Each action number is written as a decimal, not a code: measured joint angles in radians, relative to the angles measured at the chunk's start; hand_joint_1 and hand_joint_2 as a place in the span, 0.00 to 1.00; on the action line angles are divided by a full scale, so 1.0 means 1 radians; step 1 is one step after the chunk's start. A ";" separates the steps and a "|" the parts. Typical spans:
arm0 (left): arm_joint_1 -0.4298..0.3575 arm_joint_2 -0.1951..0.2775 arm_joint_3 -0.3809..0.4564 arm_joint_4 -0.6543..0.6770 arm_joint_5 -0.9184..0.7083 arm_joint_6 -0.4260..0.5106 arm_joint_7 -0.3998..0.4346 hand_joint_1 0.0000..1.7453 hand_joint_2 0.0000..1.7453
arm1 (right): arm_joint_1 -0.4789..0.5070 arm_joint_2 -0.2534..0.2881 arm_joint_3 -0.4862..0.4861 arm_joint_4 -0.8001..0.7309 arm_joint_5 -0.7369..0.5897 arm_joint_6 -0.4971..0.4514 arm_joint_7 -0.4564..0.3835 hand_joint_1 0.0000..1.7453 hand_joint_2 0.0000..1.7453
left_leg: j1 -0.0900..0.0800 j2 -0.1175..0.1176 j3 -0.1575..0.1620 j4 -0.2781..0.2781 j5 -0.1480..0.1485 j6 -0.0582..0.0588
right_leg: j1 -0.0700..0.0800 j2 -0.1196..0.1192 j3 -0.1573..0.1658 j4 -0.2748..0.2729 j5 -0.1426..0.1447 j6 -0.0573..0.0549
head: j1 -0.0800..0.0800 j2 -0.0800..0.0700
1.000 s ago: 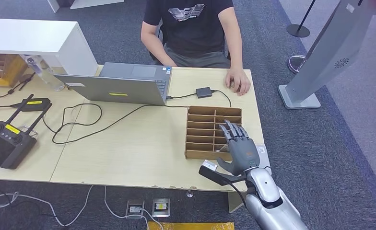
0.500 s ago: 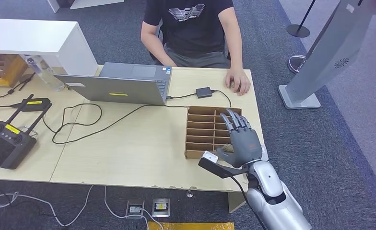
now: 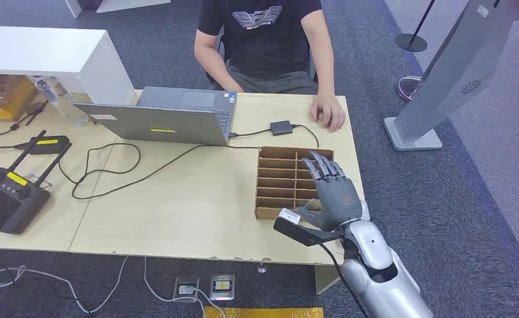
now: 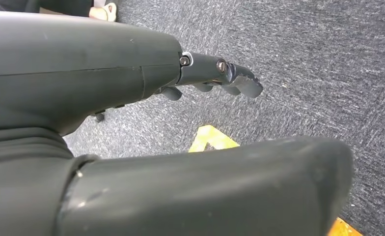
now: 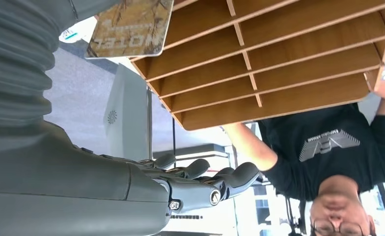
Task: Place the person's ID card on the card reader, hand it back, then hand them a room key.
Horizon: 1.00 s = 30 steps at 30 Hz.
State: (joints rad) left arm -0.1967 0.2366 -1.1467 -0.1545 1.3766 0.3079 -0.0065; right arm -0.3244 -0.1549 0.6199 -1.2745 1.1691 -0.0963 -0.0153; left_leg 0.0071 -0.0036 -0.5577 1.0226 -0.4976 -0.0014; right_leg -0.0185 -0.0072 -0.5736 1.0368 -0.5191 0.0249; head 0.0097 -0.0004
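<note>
My right hand [image 3: 333,192] hovers over the near right part of a wooden slotted tray [image 3: 277,179], its fingers straight and spread, holding nothing that I can see. In the right wrist view the same hand [image 5: 200,184] is apart from the tray [image 5: 279,59], and a brown card printed HOTEL [image 5: 131,24] lies at the tray's near end, close to my wrist. A small black card reader [image 3: 281,127] sits behind the tray on a cable. The seated person's hand [image 3: 330,114] rests on the table's far right corner. My left hand [image 4: 215,73] hangs over grey carpet, empty.
An open laptop [image 3: 171,119] stands at the back middle with cables trailing over the table. At the left lie a black remote controller [image 3: 8,199] and a white shelf [image 3: 45,53]. A grey kiosk stand [image 3: 442,79] is on the floor to the right.
My right hand has risen slightly over the tray's near right slots. The person's hand has stayed still.
</note>
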 joint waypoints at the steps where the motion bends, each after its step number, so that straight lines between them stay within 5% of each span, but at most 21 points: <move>1: 0.000 -0.001 0.000 0.000 0.000 0.000 0.000 0.00 0.00 | 0.000 0.000 0.000 0.000 0.000 0.006 0.001 0.00 1.00 | 0.000 0.000 0.000 0.000 0.000 0.000 | 0.000 0.000 0.000 0.000 0.000 0.000 | 0.000 0.000; 30: -0.002 0.000 0.000 0.000 -0.012 -0.025 0.000 0.00 0.00 | 0.012 -0.010 -0.004 0.050 0.006 0.034 0.057 0.00 1.00 | 0.000 0.000 0.000 0.000 0.000 0.000 | 0.000 0.001 0.000 0.000 0.000 0.000 | 0.000 0.000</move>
State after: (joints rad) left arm -0.1984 0.2367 -1.1468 -0.1545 1.3646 0.2829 -0.0061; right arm -0.3120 -0.1654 0.6163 -1.2245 1.1756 -0.0623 0.0420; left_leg 0.0071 -0.0034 -0.5576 1.0226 -0.4976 -0.0014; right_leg -0.0185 -0.0060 -0.5738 1.0368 -0.5191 0.0249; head 0.0096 -0.0004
